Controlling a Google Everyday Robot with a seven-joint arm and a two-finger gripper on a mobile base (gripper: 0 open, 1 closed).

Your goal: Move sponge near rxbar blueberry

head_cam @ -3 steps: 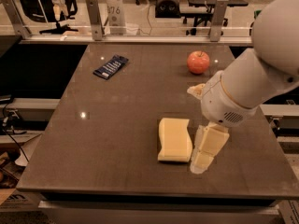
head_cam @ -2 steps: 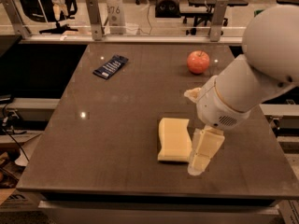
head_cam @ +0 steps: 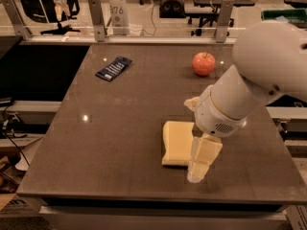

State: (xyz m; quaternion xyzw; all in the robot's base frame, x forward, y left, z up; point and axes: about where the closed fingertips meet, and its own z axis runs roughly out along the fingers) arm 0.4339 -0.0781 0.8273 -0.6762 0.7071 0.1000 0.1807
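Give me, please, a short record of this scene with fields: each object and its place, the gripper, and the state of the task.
sponge: lies flat on the table, front part, right of centre
rxbar blueberry: far left part of the table, well apart from the sponge
apple: far right part of the table, upright
gripper: low over the table at the sponge's right edge; contact cannot be told
task state: sponge not yet near the rxbar blueberry

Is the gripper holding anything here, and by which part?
No, nothing yet. The gripper is low beside the sponge, which lies flat on the table.
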